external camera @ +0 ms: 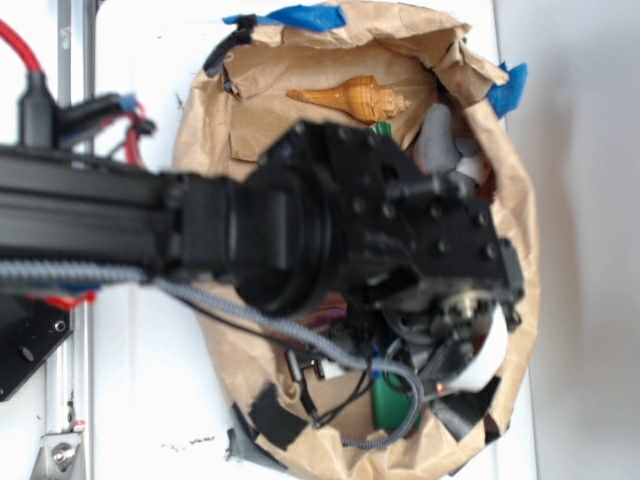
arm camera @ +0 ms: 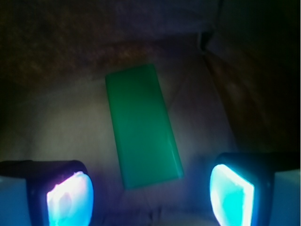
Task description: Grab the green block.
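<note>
**Green block lies between our spread pads**

In the wrist view our gripper (arm camera: 150,195) stands spread wide, gripping nothing. The green block (arm camera: 142,125) lies flat on the brown paper (arm camera: 66,56) just ahead of the glowing fingertips (arm camera: 70,197), its near end reaching between them. Its long axis runs away from us, tilted slightly left at the far end, so we judge closing across its narrow width workable.

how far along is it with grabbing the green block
Done: the arm is down in the paper bag and the gripper is open with a finger on either side of the green block. In hand: lining up. Left: lower further, close, lift; no contact yet.
</note>
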{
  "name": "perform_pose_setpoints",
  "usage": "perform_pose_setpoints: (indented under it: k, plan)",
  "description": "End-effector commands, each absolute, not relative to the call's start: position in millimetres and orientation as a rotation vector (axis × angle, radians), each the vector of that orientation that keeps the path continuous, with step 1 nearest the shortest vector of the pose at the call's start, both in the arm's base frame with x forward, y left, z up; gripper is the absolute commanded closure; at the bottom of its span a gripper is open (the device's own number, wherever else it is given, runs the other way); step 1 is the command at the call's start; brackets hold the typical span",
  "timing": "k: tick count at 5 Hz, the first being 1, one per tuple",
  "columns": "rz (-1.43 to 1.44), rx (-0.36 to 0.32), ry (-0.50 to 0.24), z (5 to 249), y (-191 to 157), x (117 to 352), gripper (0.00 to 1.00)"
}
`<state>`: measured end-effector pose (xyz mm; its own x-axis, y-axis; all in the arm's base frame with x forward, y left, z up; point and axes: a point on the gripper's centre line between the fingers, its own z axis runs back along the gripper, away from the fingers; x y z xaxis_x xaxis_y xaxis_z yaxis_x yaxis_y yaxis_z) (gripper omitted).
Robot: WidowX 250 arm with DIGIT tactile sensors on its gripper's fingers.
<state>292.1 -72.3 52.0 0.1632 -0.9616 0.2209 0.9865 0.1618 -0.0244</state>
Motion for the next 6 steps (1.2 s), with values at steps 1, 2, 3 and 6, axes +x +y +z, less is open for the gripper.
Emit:
perform_pose_setpoints:
  k: [1,2,3,6]
  plan:
    - [-1.45,-0.164,-0.367,56,-79,288,0.0]
    - [-1.473,-0.171,-0.449,50,-73,282,0.0]
    - [-1.462,-0.203,-0.454,46,-66,282,0.0]
    - [-1.408,-0.223,-0.496,54,-55,276,1.0]
